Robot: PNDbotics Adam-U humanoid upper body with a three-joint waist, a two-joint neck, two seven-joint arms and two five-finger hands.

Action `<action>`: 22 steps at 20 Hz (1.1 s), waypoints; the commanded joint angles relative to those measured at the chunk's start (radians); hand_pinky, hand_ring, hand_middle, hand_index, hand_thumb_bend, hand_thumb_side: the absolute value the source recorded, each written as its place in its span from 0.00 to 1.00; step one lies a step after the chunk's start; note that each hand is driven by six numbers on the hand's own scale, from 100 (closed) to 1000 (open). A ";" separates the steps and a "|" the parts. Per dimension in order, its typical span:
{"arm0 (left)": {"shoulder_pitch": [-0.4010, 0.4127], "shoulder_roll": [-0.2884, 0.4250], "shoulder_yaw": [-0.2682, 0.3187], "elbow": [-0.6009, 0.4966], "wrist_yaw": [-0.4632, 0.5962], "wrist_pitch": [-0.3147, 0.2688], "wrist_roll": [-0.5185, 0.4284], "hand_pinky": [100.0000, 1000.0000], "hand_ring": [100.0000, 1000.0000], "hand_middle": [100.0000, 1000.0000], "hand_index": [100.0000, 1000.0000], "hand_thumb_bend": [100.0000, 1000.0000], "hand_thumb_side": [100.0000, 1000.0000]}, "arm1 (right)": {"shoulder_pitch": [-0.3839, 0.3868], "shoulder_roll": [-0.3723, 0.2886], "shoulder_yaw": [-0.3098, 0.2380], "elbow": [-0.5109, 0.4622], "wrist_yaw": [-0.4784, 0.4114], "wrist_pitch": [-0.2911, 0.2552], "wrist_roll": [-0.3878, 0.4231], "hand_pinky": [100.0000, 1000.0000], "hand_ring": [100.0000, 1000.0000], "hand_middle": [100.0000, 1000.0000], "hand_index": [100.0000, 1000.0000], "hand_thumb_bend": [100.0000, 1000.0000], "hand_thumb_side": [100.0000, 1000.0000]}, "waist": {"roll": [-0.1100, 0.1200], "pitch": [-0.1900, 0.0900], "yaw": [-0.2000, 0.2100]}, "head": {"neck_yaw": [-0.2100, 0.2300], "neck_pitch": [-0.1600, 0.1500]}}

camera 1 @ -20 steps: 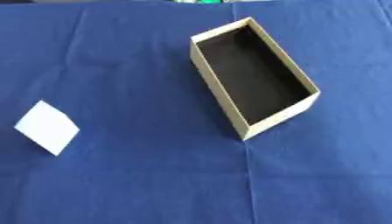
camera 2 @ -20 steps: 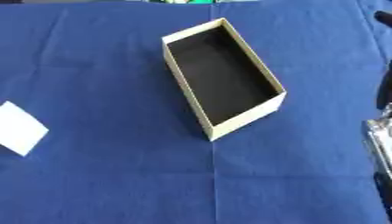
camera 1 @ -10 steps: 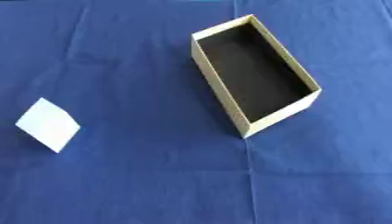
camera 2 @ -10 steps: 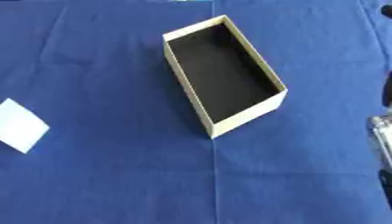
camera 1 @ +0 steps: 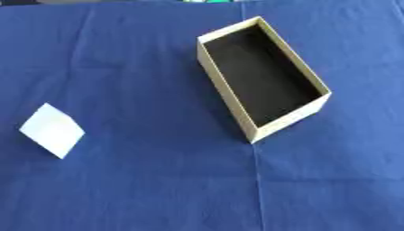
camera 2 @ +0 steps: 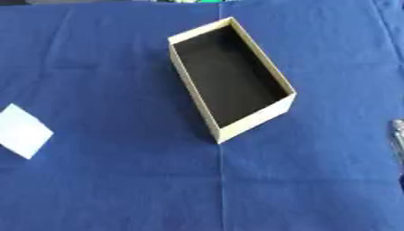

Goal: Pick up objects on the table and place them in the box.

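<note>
So far nothing is packed: your box (camera 1: 264, 83) sits empty, dark inside, on the blue cloth (camera 1: 142, 189). The white flat object (camera 1: 52, 130) lies well apart at the left. A silvery sliver at the right edge (camera 2: 397, 140) may be your right hand; its fingers cannot be told.

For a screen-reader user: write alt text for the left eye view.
An open tan box with a dark, empty interior sits askew on a blue cloth, right of centre. A flat white object lies apart near the left edge; no hand shows.
</note>
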 commanded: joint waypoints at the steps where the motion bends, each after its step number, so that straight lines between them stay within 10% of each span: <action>1: -0.044 0.102 -0.055 0.038 -0.043 -0.038 -0.042 0.71 0.88 0.84 0.94 0.45 0.65 | -0.014 -0.035 0.000 -0.011 -0.009 -0.004 0.008 0.69 0.86 0.60 0.83 0.00 1.00 | 0.010 -0.037 -0.004 | 0.007 -0.014; 7: -0.102 0.226 -0.185 0.120 -0.073 -0.118 -0.122 0.75 0.92 0.88 0.98 0.71 0.63 | -0.024 -0.030 0.008 -0.011 -0.019 -0.006 0.020 0.69 0.86 0.60 0.83 0.00 1.00 | 0.004 -0.036 -0.019 | 0.021 -0.025; 15: -0.208 0.197 -0.362 0.282 -0.086 -0.227 -0.231 0.79 0.95 0.95 1.00 0.87 0.47 | -0.022 -0.028 0.009 -0.011 -0.024 -0.004 0.026 0.69 0.86 0.60 0.83 0.00 1.00 | 0.002 -0.042 -0.013 | 0.040 -0.022; 22: -0.205 0.231 -0.394 0.335 -0.106 -0.323 -0.327 0.80 0.98 0.98 1.00 1.00 0.37 | -0.021 -0.029 0.011 -0.011 -0.025 -0.004 0.026 0.69 0.86 0.59 0.83 0.00 1.00 | 0.006 -0.043 -0.007 | 0.041 -0.028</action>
